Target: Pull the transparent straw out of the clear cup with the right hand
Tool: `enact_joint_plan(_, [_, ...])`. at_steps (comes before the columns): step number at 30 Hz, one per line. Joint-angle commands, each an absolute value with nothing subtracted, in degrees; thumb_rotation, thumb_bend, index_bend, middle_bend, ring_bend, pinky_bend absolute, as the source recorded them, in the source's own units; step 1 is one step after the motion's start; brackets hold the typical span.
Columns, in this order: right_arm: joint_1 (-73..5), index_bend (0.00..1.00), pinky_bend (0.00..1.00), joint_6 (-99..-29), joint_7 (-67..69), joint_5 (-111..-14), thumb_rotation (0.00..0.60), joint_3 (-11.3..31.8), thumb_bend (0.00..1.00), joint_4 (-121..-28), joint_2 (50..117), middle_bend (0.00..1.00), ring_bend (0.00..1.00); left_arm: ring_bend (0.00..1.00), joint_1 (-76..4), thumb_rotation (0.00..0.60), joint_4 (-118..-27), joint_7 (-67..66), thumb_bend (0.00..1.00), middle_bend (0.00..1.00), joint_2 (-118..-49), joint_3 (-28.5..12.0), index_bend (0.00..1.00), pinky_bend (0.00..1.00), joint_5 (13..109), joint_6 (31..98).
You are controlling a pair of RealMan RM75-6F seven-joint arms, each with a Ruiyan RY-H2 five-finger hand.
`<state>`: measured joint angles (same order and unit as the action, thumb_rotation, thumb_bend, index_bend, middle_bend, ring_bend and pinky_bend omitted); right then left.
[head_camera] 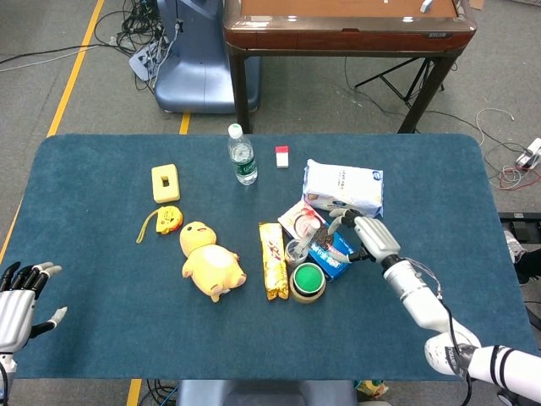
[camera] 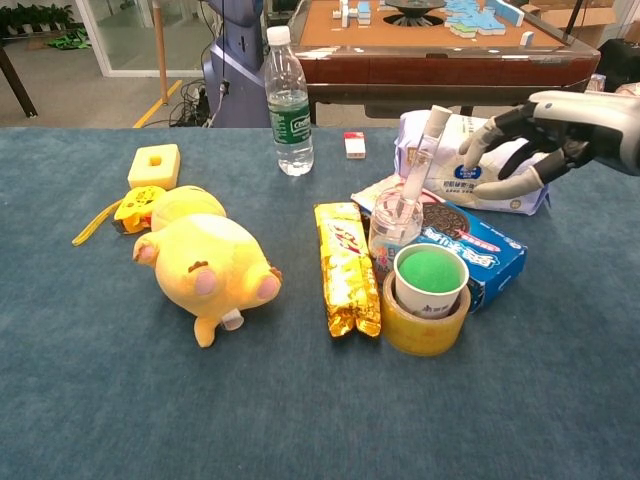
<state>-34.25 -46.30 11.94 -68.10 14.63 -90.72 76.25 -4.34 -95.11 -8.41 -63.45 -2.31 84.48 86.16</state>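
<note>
While straw [camera: 421,165] leans toward 1 o'clock in cup [camera: 393,222], bench [head_camera: 101,271] centre, right hand [camera: 535,135] hovers at its 3 o'clock, fingers half open, empty, likely lining up pinch. Left hand [head_camera: 19,298] open, idle at 8 o'clock edge.

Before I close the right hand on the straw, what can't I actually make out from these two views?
- Lower end of the transparent straw: blurred inside the clear cup, both views.
- Gap between right hand fingers and straw: depth unclear in chest view, too small in head view.
- Left hand: cut off by head view's edge, absent from chest view.
</note>
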Motion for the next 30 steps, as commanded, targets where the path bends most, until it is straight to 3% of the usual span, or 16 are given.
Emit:
enact_joint_plan(1, [-36.02, 0.46, 0.26, -44.69, 12.65, -66.51, 0.6, 15.55, 0.29, -89.73, 77.64, 0.22, 0.14, 0.16, -4.32, 0.6, -95.16, -8.45, 0.24, 0.21, -63.39, -2.32, 0.24, 0.05, 84.44, 86.14])
enact_joint_plan(12, [-41.35, 0.48, 0.26, -39.84, 9.99, -60.23, 0.6, 16.69, 0.33, -89.36, 78.75, 0.24, 0.14, 0.16, -4.22, 0.6, -95.44, -8.32, 0.24, 0.21, -63.16, -2.47, 0.24, 0.05, 84.57, 86.4])
enact_joint_plan(30, [-44.86, 0.5, 0.26, -39.03, 6.26, -54.91, 0.6, 15.34, 0.34, -89.63, 78.94, 0.25, 0.14, 0.16, -3.86, 0.6, -95.32, -7.7, 0.24, 0.21, -62.9, -2.41, 0.24, 0.05, 84.89, 86.84])
